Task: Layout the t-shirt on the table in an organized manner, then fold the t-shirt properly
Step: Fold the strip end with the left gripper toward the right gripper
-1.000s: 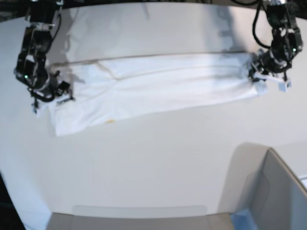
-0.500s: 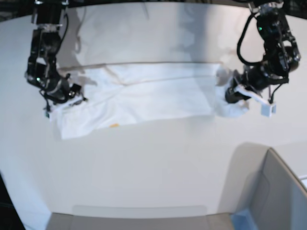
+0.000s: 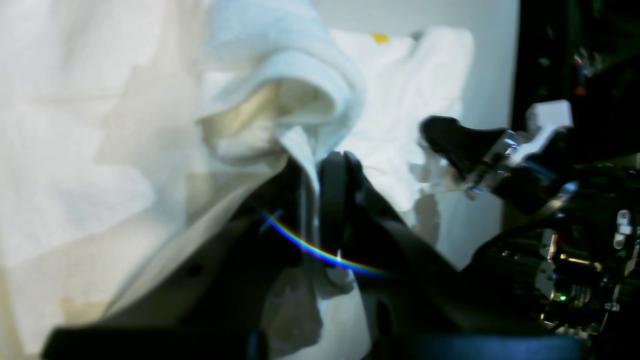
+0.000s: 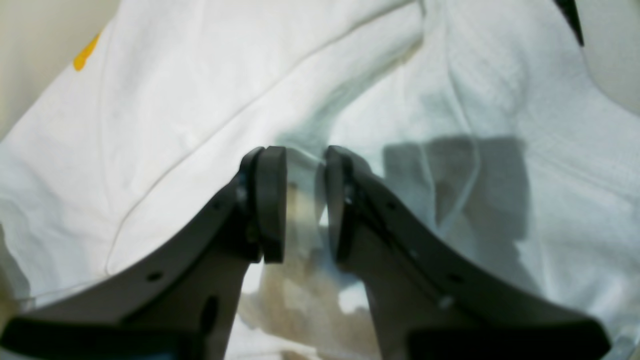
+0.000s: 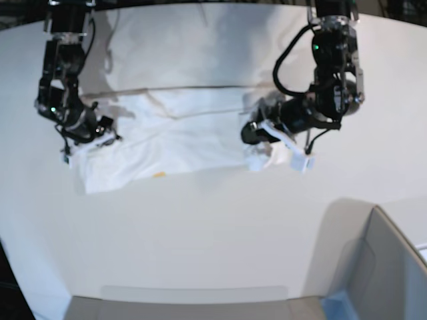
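- Under your left gripper (image 5: 267, 137), the t-shirt (image 5: 173, 143) end has travelled far toward the right gripper (image 5: 83, 137); its jaws pinch the cloth.
- The right one hovers part open over its corner.
- The crosswise fold looks half done.

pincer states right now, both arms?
Left pincer: closed on the shirt, a fold of cloth pinched between its pads.
Right pincer: part open over the shirt's other end, no cloth between its pads.
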`<state>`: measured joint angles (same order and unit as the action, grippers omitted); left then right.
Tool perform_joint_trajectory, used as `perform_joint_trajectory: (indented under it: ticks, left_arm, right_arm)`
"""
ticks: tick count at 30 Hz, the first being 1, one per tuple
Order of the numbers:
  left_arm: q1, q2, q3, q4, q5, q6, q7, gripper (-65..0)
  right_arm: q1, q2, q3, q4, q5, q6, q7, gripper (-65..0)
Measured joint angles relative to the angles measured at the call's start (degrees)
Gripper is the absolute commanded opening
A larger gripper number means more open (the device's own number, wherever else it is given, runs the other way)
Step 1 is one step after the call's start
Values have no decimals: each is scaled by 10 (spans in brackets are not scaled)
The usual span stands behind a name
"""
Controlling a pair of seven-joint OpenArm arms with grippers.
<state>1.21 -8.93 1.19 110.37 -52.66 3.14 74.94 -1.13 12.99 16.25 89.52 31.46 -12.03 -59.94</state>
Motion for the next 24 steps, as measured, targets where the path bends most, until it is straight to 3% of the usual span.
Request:
perform_joint_trajectory:
  ticks: [5,10,13,24]
  left_arm:
    - [-16,21,19,-30,2,5,-25,-650]
    - [-36,23,116,-78,58,88,-56,-650]
    - [-43,24,168,-93,76,107,-81,-650]
    - [-46,23,175,-94,83,106,-111,-650]
  right_arm:
    - [-4,0,0,1,1,0,5,-499]
    - [-6,-2,0,2,0,0,5,-499]
    - [-6,-2,0,2,1,0,7,-499]
    - [-7,-2,0,2,1,0,6,-499]
